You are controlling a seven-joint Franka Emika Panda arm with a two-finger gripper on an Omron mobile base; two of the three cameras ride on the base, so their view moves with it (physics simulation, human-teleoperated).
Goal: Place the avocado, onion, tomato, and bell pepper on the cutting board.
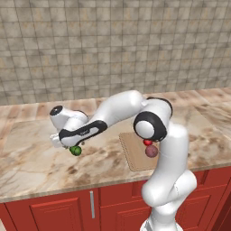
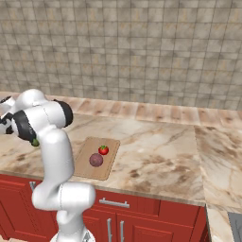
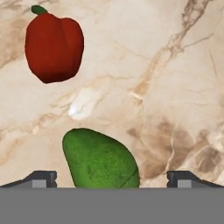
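1. Avocado [image 3: 99,159]: dark-green glossy lump lying on the marble counter [image 1: 36,158], well to the left of the cutting board in the left base view, where it shows as a small green ball [image 1: 76,150] just beneath the hand.
2. Gripper [image 3: 111,178]: jaws spread wide, one dark fingertip on each side of the avocado, neither touching it; nothing is held. In the left base view the gripper [image 1: 72,147] hangs directly over the avocado, left of the cutting board.
3. Bell pepper [image 3: 54,47]: deep-red, lobed fruit with a short green stem, resting on the counter beyond the avocado in the hand view and apart from it; off the cutting board.
4. Cutting board [image 2: 106,166]: light tan wooden rectangle with rounded corners, flat on the counter near its front edge; in the left base view the arm's elbow covers part of the cutting board [image 1: 133,153].
5. Tomato [image 2: 103,150]: bright red ball with a green top, on the cutting board, toward its far half; also seen beside the elbow in the left base view [image 1: 147,142].
6. Onion [image 2: 96,160]: dull mauve ball, on the cutting board, just in front of the tomato and close beside it; in the left base view it sits below the tomato [image 1: 152,151].
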